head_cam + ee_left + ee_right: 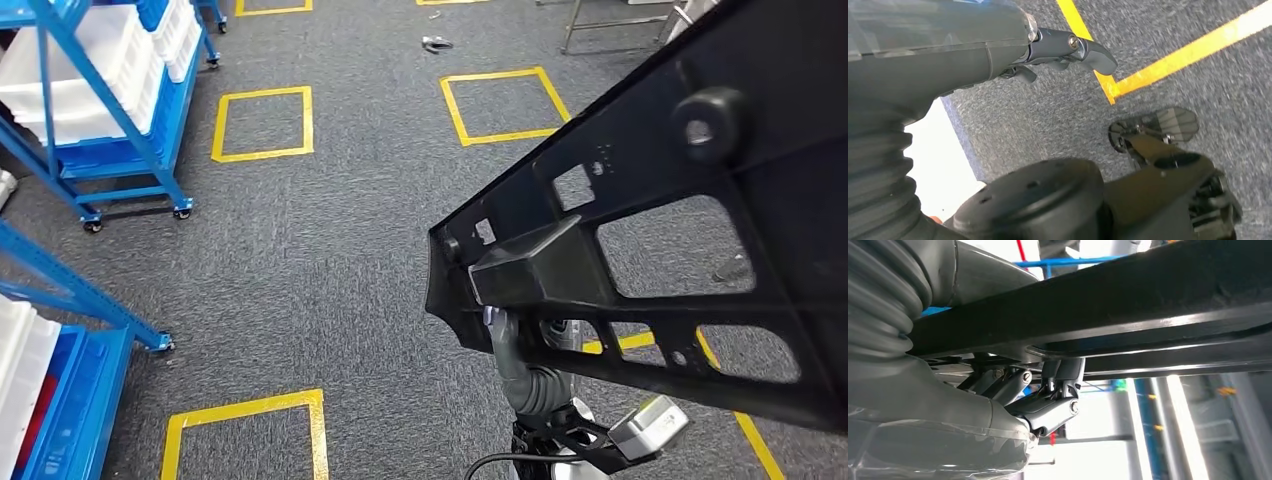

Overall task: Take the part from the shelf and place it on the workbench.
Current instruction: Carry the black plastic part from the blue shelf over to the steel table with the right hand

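Observation:
A large black plastic part point(650, 200), a flat frame with cut-out windows and a round knob, is carried high and close in the head view, across the right half. My right hand point(505, 335) grips it from below near its lower left corner, with the silver forearm rising from the bottom edge. In the right wrist view the fingers point(1048, 407) curl around a black bar of the part point(1128, 305). My left hand point(1063, 50) hangs over the carpet with nothing in it, its thumb and fingers loosely apart.
Grey carpet with yellow taped squares point(263, 122) stretches ahead. Blue wheeled shelves with white bins point(100, 60) stand at the far left, and another blue rack point(60, 400) is at the near left. A small metal piece point(436, 43) lies far ahead, beside metal frame legs point(600, 25).

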